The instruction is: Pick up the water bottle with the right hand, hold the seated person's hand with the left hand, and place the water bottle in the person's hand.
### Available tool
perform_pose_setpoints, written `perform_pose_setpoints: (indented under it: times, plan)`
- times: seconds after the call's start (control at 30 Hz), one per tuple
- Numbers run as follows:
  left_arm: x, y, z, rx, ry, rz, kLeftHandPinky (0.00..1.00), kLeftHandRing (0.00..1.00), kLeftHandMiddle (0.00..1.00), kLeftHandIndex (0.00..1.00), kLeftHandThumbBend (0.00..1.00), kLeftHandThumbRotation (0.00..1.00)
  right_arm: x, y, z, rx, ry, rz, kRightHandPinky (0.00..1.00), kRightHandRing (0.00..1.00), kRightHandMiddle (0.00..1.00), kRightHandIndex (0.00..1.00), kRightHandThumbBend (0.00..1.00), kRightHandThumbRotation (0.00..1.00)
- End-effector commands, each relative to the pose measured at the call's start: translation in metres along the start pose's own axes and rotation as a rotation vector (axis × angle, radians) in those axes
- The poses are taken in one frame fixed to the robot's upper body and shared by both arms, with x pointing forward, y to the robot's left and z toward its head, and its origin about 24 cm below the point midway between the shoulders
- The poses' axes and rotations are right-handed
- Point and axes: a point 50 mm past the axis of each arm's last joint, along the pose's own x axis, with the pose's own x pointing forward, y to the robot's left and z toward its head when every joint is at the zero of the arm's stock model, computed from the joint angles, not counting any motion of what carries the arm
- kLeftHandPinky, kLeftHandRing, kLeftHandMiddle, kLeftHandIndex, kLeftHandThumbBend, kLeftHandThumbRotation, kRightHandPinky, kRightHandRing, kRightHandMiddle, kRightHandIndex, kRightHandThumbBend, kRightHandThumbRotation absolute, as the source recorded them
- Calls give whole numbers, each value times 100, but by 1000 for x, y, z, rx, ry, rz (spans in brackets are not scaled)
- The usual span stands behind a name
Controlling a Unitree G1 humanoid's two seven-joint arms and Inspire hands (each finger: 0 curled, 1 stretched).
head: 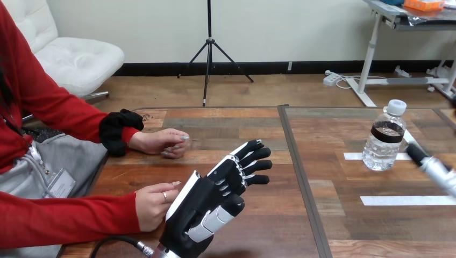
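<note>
The left robot hand (pixel 215 196) sits low in the frame, a little left of centre. It is open, with straight, spread fingers pointing toward the upper right. Nothing is in its grasp. Against its left edge is the person's hand at the lower left (pixel 155 203), loosely curled. The two look to be touching or very nearly so, but no robot finger or thumb is wrapped round it, so this is not a hold.

Further up and left, the person's other hand (pixel 161 143) rests on the tabletop (pixel 253 123), well apart from the robot hand.

Far across the frame at the right, the water bottle (pixel 384 137) stands upright on the tabletop with its white cap on, next to strips of white tape (pixel 408 200). The right arm (pixel 438 173) comes in from the right edge. Its slim dark end is just beside the bottle's lower part, and I cannot tell whether the right robot hand is open or closed.

My reading is that the task is at its start: the bottle has not been lifted and the person's hand has not been taken. The next move probably calls for the right robot hand to close round the bottle's body without tipping it. The left would need to turn and curl gently about the person's hand beside it.
</note>
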Motion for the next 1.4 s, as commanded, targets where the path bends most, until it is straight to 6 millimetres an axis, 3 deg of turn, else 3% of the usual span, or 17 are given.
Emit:
perform_pose_setpoints:
  times: [0.0, 0.47, 1.37]
  plan:
    - [26, -6, 8, -17, -92, -18, 80, 87, 89, 90, 91, 74, 32, -5, 13, 11, -77, -31, 66, 77, 78, 78, 95, 46]
    - [26, -7, 9, -19, -99, -12, 79, 86, 88, 89, 92, 74, 64, -12, 2, -4, 37, -36, 65, 80, 80, 83, 100, 48]
    - [24, -8, 11, -17, -112, -20, 78, 86, 88, 90, 91, 75, 121, -15, -27, -76, 264, 76, 74, 89, 87, 91, 100, 52]
